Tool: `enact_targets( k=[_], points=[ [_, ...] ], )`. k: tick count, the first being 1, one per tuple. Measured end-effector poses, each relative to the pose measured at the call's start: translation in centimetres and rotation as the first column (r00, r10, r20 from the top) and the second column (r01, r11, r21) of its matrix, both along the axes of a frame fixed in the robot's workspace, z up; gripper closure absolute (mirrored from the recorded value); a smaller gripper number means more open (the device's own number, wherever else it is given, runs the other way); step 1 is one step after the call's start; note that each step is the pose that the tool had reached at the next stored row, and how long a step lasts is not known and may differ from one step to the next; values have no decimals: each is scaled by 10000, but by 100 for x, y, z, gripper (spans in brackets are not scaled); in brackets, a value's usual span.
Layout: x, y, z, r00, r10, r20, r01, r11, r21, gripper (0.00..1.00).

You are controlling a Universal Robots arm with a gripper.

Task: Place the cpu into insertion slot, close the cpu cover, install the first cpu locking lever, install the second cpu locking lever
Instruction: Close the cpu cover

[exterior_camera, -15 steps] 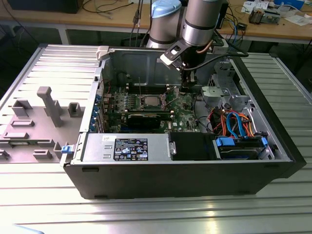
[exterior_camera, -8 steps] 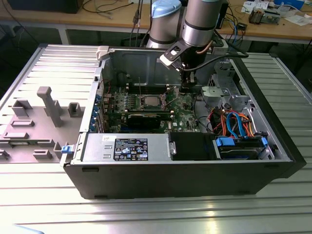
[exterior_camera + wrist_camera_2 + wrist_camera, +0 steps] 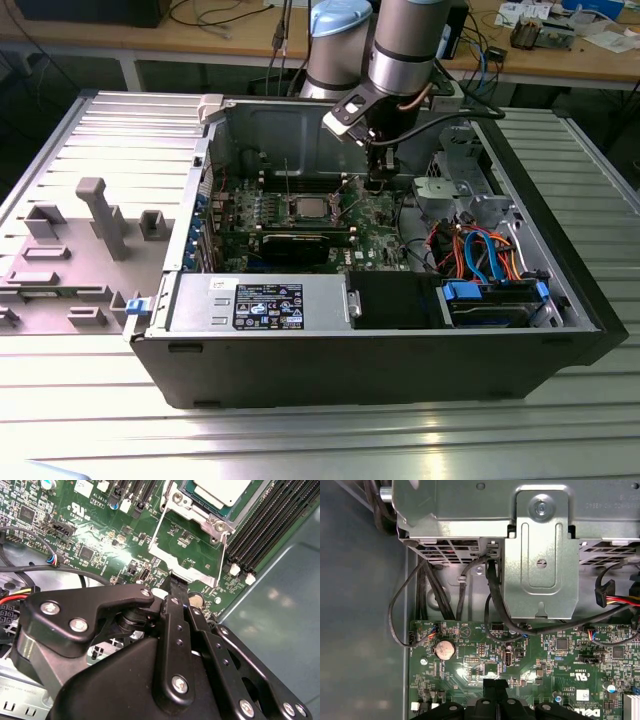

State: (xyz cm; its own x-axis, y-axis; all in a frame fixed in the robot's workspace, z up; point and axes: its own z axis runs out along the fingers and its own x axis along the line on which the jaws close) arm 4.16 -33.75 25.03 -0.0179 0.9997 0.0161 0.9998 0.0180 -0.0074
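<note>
The square silver-topped cpu (image 3: 223, 489) sits in the silver-rimmed insertion slot (image 3: 199, 511). Beside the slot, the silver windowed cpu cover (image 3: 186, 564) is flipped open. The black tool (image 3: 175, 582), clenched empty, is at its outer edge. Cover-closing seems in hand, calling for a steady tip toward the slot.

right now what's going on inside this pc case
The robot arm reaches into the open computer case, its pincer shut and low over the motherboard. The cpu already sits in the insertion slot. The cpu cover is swung open, and the pincer's tip is at its free edge; contact isn't clear. The locking levers are unlatched.
</note>
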Motion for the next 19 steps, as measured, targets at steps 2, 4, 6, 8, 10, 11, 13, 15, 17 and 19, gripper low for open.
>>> enact_targets(
  k=[2, 4, 6, 8, 10, 11, 13, 15, 17, 19],
  points=[
    [-2, 0, 0, 10000, -1, 0, 1, 10000, -1, 89],
    [-4, 0, 0, 10000, -1, 1, 1, 10000, 0, 89],
    [-8, 0, 0, 10000, -1, 0, 1, 10000, 0, 89],
    [-9, 0, 0, 10000, 0, 0, 0, 10000, 0, 89],
    [-11, 0, 0, 10000, -3, 0, 3, 10000, 0, 89],
    [-13, 0, 0, 10000, -2, 0, 2, 10000, 0, 89],
    [-17, 0, 0, 10000, -1, 0, 1, 10000, 0, 89],
    [-22, 0, 0, 10000, 0, 0, 0, 10000, 0, 89],
    [-24, 0, 0, 10000, 1, 0, -1, 10000, 0, 89],
    [-25, 0, 0, 10000, 0, 0, 0, 10000, 0, 89]
  ],
)
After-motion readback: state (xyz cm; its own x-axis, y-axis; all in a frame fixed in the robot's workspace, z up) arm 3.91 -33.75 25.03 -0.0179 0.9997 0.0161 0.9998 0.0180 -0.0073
